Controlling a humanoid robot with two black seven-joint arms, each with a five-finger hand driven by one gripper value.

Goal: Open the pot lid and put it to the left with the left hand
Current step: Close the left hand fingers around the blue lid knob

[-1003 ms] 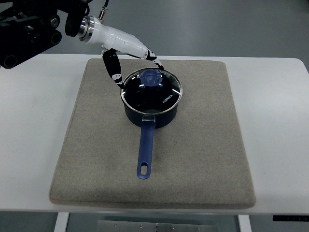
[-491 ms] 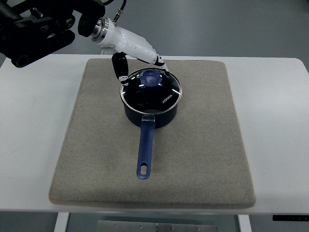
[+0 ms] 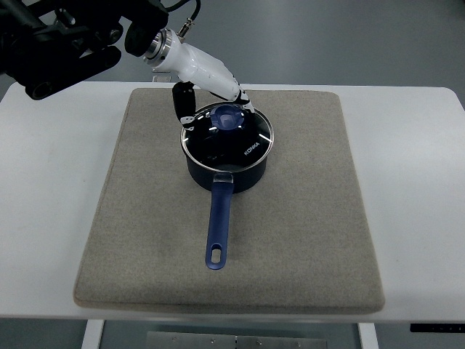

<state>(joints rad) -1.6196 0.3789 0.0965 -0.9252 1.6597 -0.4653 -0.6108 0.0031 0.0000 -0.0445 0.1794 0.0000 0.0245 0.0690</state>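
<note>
A white table [image 3: 51, 182] is seen from above, with a grey floor visible beyond its far edge. Most of the tabletop is covered by one grey-beige felt mat [image 3: 305, 240].

One dark blue pot [image 3: 227, 169] is set on the mat, toward 12 o'clock from the mat's middle. One glass lid [image 3: 243, 145] with a metal rim is seated on it, topped by one blue knob [image 3: 228, 116]. The pot's long axis runs from 12 to 6 o'clock: its single blue handle [image 3: 219, 227] points toward 6 o'clock and slightly left, ending in a hanging hole.

One arm is in view, entering from 10 o'clock. The left hand [image 3: 207, 91] is held at the lid's 11 o'clock edge, its white and black fingers [image 3: 184, 104] spread loosely beside the knob, with nothing gripped. Whether the fingertips touch the lid cannot be told.
</note>
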